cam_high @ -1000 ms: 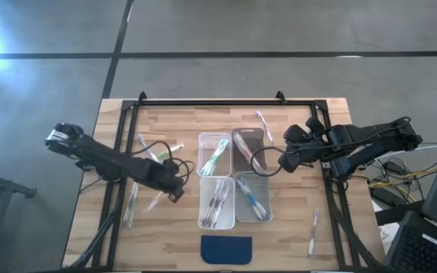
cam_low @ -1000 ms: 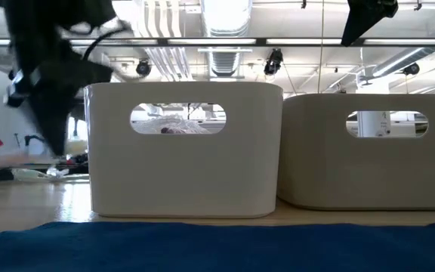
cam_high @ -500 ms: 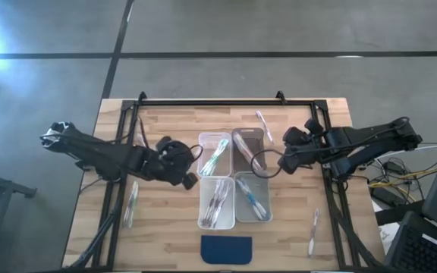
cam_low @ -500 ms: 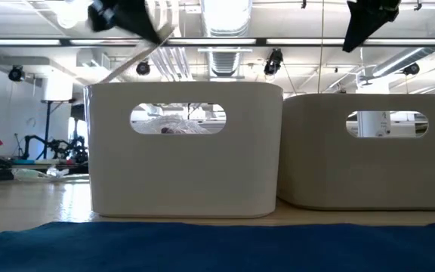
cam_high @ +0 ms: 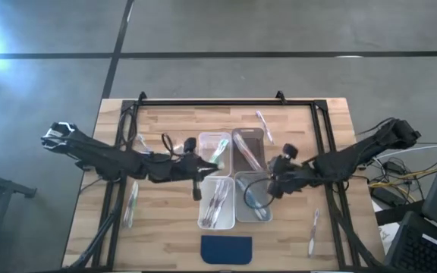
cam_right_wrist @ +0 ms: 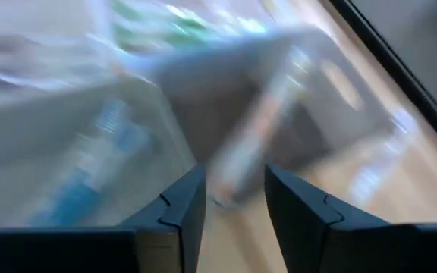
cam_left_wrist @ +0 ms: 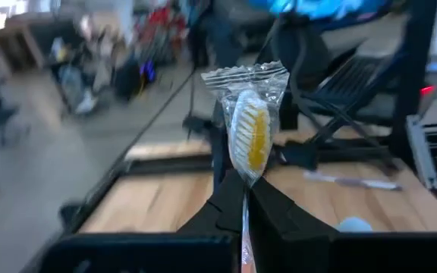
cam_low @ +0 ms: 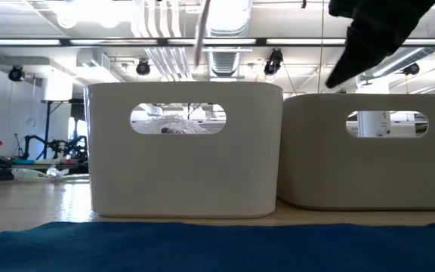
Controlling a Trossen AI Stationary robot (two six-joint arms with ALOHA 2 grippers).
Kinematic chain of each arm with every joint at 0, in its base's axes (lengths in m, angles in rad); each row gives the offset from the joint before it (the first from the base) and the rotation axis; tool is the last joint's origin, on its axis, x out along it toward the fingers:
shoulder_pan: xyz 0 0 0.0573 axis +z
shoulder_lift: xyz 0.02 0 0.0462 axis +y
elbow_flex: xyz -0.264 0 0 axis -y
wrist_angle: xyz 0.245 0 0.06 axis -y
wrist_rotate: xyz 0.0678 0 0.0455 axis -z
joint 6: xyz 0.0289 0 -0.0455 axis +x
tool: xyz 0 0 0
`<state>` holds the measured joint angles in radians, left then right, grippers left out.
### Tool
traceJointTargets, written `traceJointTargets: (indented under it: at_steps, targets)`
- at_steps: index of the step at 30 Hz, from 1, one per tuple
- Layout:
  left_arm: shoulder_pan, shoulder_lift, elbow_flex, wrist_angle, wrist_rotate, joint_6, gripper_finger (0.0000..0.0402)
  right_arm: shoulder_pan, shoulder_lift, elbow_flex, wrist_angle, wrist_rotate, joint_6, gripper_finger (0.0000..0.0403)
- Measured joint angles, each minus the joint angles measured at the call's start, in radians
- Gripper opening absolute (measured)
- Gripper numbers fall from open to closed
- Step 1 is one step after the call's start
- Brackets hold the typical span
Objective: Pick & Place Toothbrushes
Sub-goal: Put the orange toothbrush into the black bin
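Well under way, by the look of it, though not finished. Toothbrushes (cam_high: 217, 203) already lying in all four clear bins (cam_high: 234, 179), which stand in a tight block at the middle of the wooden surface (cam_high: 294, 235). One more wrapped toothbrush (cam_left_wrist: 249, 142), yellow-bristled, clamped upright between the left gripper (cam_left_wrist: 244, 203) fingers, head uppermost. Seen from above, poised at the left edge of the bin block, near where the two left-hand bins meet; seemingly about to be handed to the right gripper.

Still loose on the surface, outside the bins: a couple of brushes (cam_high: 133, 203) left of the block under the left arm, one (cam_high: 262, 125) just beyond the far right bin, one (cam_high: 313, 231) off to the right of the block toward the near edge. Several picks left, then.

Right gripper (cam_right_wrist: 234, 199) with fingers spread apart and nothing between them, hanging over the near right bin (cam_high: 253, 199). Dark blue pad (cam_high: 227, 249) just in front of the block, bare.
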<state>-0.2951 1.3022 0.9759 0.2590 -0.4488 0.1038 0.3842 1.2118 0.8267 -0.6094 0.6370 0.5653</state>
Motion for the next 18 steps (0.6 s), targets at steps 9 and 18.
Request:
traceJointTargets:
  at_steps: [9,18]
  targets:
    - [0.015,0.001,-0.241,0.497,0.220,0.132,0.0007,0.029,0.000,-0.214,0.793,-0.013,-0.364,0.0161]
    - [0.041,0.001,-0.281,0.580,0.321,0.174,0.0007,0.028,0.000,-0.282,1.081,-0.046,-0.401,0.0190]
